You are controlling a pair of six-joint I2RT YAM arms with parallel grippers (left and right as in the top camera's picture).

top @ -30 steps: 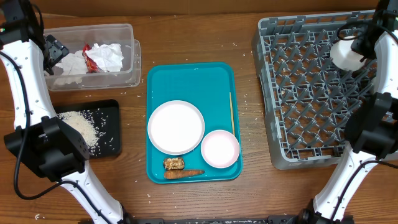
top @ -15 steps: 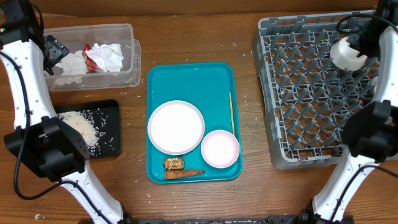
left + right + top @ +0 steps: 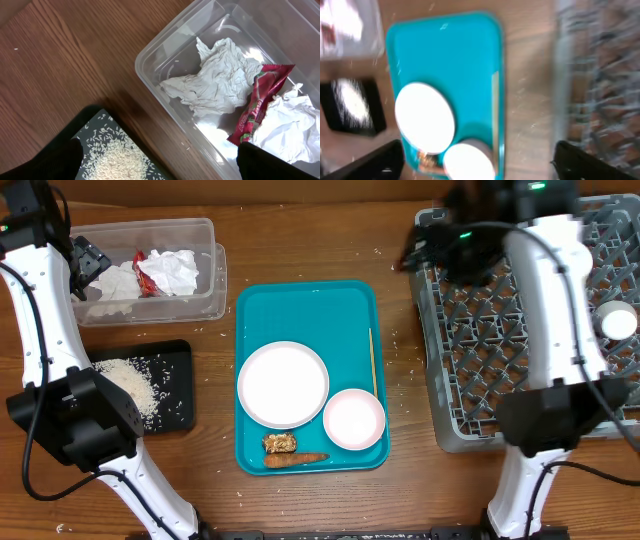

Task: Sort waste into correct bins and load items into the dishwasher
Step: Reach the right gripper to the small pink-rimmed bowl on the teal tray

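Overhead view.
- Grey dishwasher rack (image 3: 450, 395) on your right: two white dishes are loaded at its right side.
- Teal tray (image 3: 300, 310), centre: it carries a white plate (image 3: 283, 384), a white bowl (image 3: 353, 419), a thin wooden stick (image 3: 373, 360), a brown food scrap (image 3: 280, 443) and an orange scrap (image 3: 296, 459), none of them sorted yet.
- Right gripper (image 3: 432, 248): it hangs over the rack's left edge on the tray side, probably so it can reach the next dish.
- Left gripper (image 3: 88, 264): it hovers above the clear bin (image 3: 218, 280).
- Black tray (image 3: 175, 360), on your left: it holds spilled rice (image 3: 130, 385).

Left wrist view.
- The bin holds crumpled napkins (image 3: 215, 80) and a red wrapper (image 3: 255, 107).
- The fingers sit at the lower corners, spread wide, with nothing between them.

Right wrist view (blurred).
- The tray, plate and bowl lie below, with the rack to the side.
- The fingers are parted and empty, so you are free to grasp.
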